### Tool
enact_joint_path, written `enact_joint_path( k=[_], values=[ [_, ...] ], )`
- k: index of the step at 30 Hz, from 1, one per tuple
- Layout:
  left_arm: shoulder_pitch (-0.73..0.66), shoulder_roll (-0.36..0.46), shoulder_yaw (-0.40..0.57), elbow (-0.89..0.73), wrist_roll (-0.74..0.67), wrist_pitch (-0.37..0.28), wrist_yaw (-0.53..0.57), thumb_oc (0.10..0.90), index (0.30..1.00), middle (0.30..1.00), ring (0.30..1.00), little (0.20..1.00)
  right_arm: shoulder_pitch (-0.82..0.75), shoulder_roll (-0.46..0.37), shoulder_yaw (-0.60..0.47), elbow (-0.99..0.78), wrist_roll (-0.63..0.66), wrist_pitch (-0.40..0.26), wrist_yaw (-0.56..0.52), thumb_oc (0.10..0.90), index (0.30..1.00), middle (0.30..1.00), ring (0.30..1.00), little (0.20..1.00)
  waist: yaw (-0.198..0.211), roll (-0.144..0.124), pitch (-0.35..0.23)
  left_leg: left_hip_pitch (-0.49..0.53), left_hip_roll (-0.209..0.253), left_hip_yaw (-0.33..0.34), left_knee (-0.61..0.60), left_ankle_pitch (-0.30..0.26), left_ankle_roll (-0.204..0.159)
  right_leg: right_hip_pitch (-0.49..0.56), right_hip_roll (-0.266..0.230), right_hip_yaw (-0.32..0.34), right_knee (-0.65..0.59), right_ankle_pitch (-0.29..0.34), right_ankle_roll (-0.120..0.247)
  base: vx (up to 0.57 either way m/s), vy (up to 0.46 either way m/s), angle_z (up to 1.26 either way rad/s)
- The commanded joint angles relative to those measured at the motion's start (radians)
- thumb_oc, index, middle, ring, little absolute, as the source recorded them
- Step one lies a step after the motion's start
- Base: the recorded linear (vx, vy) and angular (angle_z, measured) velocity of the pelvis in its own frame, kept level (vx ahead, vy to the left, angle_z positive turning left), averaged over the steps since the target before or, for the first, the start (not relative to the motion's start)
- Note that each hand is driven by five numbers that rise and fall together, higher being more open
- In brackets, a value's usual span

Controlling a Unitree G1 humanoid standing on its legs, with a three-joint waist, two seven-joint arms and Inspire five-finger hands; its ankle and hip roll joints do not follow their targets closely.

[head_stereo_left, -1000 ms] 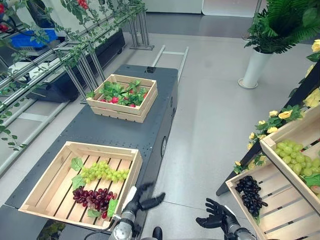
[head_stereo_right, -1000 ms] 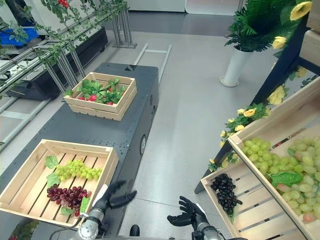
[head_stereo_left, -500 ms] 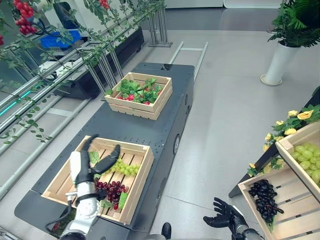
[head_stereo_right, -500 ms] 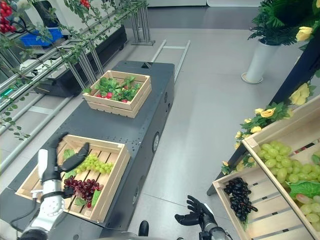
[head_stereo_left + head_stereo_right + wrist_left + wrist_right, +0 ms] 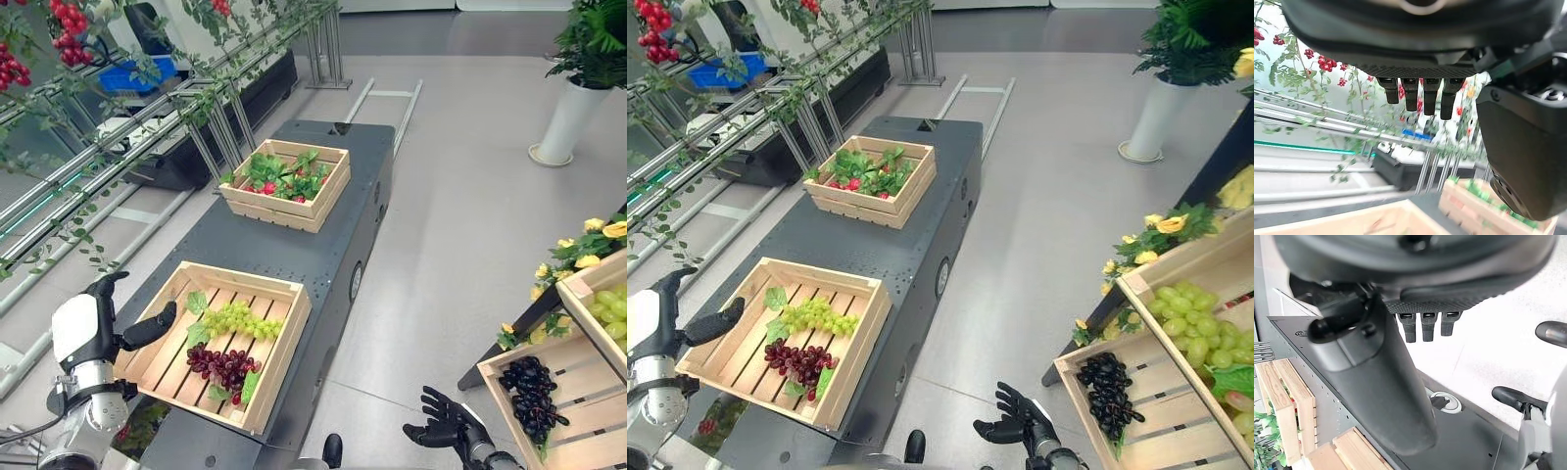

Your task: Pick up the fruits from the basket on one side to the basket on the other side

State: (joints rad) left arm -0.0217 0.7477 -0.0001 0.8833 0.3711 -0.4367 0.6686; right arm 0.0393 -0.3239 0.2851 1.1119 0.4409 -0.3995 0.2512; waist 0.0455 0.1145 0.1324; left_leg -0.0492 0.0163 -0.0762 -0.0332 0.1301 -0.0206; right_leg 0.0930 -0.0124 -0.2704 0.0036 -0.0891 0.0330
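Grapes are what this is about, and both bunches lie in the near wooden crate (image 5: 284,338) on the dark table (image 5: 245,245): green grapes (image 5: 235,319) across the middle slats, dark red grapes (image 5: 221,365) just in front of them, leaves scattered beside. Neither bunch is being held.

And there is the change: the left hand (image 5: 86,331), which half a second ago hung over the crate with its thumb above the green bunch, is now out past the crate's left rim, thumb pointing back toward the wood, fingers straight and spread, nothing between them. The head camera has swung left as well, so part of that shift is the view moving. Its own wrist view shows the fingers (image 5: 1422,95) hanging straight against the vine trellis.

Down at the lower right, the right hand (image 5: 438,429) hovers over the aisle a little above table height, fingers loosely spread, empty, much as before.

Across the aisle sits the shelf crate (image 5: 1176,421) already holding black grapes (image 5: 1109,386), with another crate of green grapes (image 5: 1193,328) above. A farther crate (image 5: 286,181) of leaves and red fruit stands untouched. The pick, by the look of it, has not begun; the left hand seems to be lining up its approach.
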Motion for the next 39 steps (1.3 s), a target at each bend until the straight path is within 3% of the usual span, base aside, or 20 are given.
enact_joint_path(
  k=[1, 5, 6, 13, 19, 25, 29, 34, 39],
  values=[
    [-0.139, 0.124, 0.065, -0.041, 0.052, 0.029, 0.145, 0.800, 0.900, 0.900, 0.900, 0.900, -0.102, -0.028, -0.003, -0.105, 0.068, -0.104, 0.066, 0.800, 0.900, 0.900, 0.900, 0.900, 0.025, -0.055, 0.165, -0.046, -0.102, 0.062, 0.253, -0.236, 0.061, -0.151, -0.054, 0.036, 0.245, -0.069, -0.034, -0.23, 0.101, 0.36],
    [-0.217, 0.182, 0.024, -0.038, 0.100, 0.082, 0.229, 0.800, 0.900, 0.900, 0.900, 0.900, -0.178, -0.048, 0.037, -0.131, 0.116, -0.115, 0.068, 0.800, 0.900, 0.900, 0.900, 0.900, 0.042, -0.071, 0.234, -0.170, -0.100, 0.072, 0.374, -0.260, 0.069, -0.280, -0.065, 0.026, 0.401, -0.114, -0.049, -0.22, 0.081, 0.24],
    [-0.257, 0.218, -0.005, -0.034, 0.128, 0.096, 0.255, 0.800, 0.900, 0.900, 0.900, 0.900, -0.203, -0.055, 0.044, -0.144, 0.130, -0.118, 0.069, 0.800, 0.900, 0.900, 0.900, 0.900, 0.047, -0.079, 0.265, -0.233, -0.097, 0.081, 0.440, -0.275, 0.074, -0.342, -0.075, 0.017, 0.492, -0.138, -0.058, -0.17, 0.079, 0.06],
    [-0.424, 0.300, -0.180, 0.027, 0.212, 0.141, 0.230, 0.800, 0.900, 0.900, 0.900, 0.900, -0.275, -0.090, 0.070, -0.162, 0.144, -0.099, 0.067, 0.800, 0.900, 0.900, 0.900, 0.900, 0.053, -0.088, 0.324, -0.402, -0.099, 0.113, 0.670, -0.354, 0.084, -0.495, -0.110, 0.016, 0.719, -0.212, -0.082, -0.07, 0.087, 0.14],
    [-0.459, 0.326, -0.248, 0.046, 0.233, 0.168, 0.235, 0.800, 0.900, 0.900, 0.900, 0.900, -0.298, -0.124, 0.052, -0.142, 0.149, -0.088, 0.062, 0.800, 0.900, 0.900, 0.900, 0.900, 0.048, -0.083, 0.368, -0.503, -0.097, 0.130, 0.813, -0.402, 0.092, -0.583, -0.115, 0.041, 0.848, -0.255, -0.098, 0.00, 0.124, -0.03],
    [-0.494, 0.395, -0.275, 0.000, 0.283, 0.221, 0.240, 0.800, 0.900, 0.900, 0.900, 0.900, -0.296, -0.154, 0.055, -0.169, 0.144, -0.085, 0.071, 0.800, 0.900, 0.900, 0.900, 0.900, 0.051, -0.097, 0.388, -0.572, -0.096, 0.135, 0.891, -0.430, 0.103, -0.655, -0.114, 0.046, 0.921, -0.274, -0.103, 0.02, 0.092, 0.04],
    [-0.555, 0.458, -0.323, -0.023, 0.378, 0.246, 0.181, 0.800, 0.900, 0.900, 0.900, 0.900, -0.291, -0.168, 0.059, -0.183, 0.140, -0.073, 0.083, 0.800, 0.900, 0.900, 0.900, 0.900, 0.050, -0.111, 0.388, -0.609, -0.092, 0.137, 0.917, -0.440, 0.106, -0.691, -0.113, 0.042, 0.943, -0.276, -0.099, 0.02, 0.054, 0.02],
    [-0.670, 0.533, -0.445, -0.062, 0.479, 0.268, 0.028, 0.800, 0.900, 0.900, 0.900, 0.900, -0.295, -0.182, 0.065, -0.184, 0.130, -0.050, 0.086, 0.800, 0.900, 0.900, 0.900, 0.900, 0.050, -0.119, 0.388, -0.634, -0.090, 0.136, 0.919, -0.440, 0.108, -0.717, -0.114, 0.039, 0.948, -0.269, -0.090, 0.02, 0.025, 0.06],
    [-0.766, 0.611, -0.566, -0.145, 0.597, 0.243, -0.127, 0.800, 0.900, 0.900, 0.900, 0.900, -0.305, -0.200, 0.065, -0.170, 0.133, -0.039, 0.099, 0.800, 0.900, 0.900, 0.900, 0.900, 0.047, -0.120, 0.388, -0.657, -0.084, 0.140, 0.932, -0.445, 0.109, -0.733, -0.120, 0.035, 0.943, -0.257, -0.079, 0.01, -0.002, 0.00]
  ],
)
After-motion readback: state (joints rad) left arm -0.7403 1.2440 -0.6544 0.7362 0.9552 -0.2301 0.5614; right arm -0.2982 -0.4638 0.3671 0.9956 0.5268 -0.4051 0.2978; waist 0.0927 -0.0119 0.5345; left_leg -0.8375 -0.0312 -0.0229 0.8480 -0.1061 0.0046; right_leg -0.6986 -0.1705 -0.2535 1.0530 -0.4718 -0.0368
